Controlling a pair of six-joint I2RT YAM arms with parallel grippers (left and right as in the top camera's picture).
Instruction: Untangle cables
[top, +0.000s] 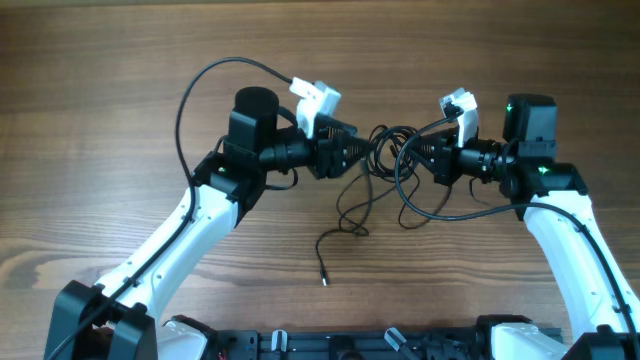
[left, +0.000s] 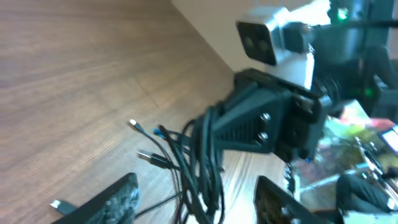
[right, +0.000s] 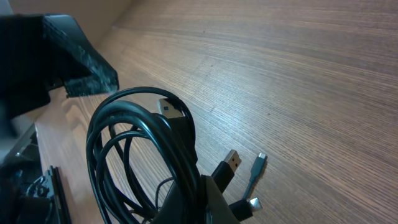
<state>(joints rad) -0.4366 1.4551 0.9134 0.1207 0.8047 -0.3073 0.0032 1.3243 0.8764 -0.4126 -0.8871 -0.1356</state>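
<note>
Cables (right: 177, 155) sit pinched in the right hand (right: 199, 199), left hand (left: 196, 202) parted wide; close it on one strand, then pull gently.

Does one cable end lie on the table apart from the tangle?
Yes, one plug lies alone on the table, trailing below the tangle.

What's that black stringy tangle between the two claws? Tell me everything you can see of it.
The cables are several thin, glossy black cords looped into a loose tangle at the middle of the wooden table, between the two arms. The right gripper is shut on the loops; the left gripper stands open right beside them. Strands trail toward the near edge, one ending in a small plug. A flat metal USB plug and smaller connectors show at other ends.
</note>
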